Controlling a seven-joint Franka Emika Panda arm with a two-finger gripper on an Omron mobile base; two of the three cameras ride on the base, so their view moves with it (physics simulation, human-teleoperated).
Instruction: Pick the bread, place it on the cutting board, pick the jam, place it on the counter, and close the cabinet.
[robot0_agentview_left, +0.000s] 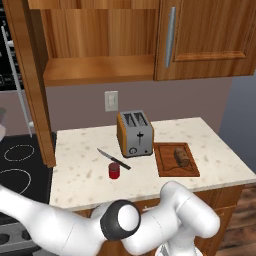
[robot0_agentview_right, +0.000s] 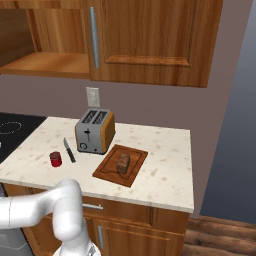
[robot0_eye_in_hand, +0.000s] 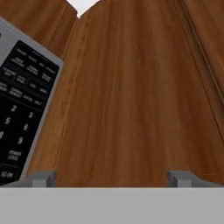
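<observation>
You are looking at the cabinet with its left door swung out and the right door shut behind its silver bar handle; the shelf inside is sitting bare. The open door panel is standing edge-on at the far left of the counter, beside the stovetop. In the hand view that wooden panel is sitting right in front of the gripper, with a microwave keypad at its left. The pincer is standing fully spread and gripping nothing.

On the counter, the cutting board is lying at the right with the bread resting on it, just right of the toaster. The jam is standing on the worktop near the front edge, left of the board, touching or just beside a black-handled knife.

Judging by this, only the door is remaining. Expect it to behave as a stiff, hinged, fairly heavy slab with a smooth face, so you are probably better off pushing flat against the panel far from the hinge, or hooking its handle, than pinching it.
</observation>
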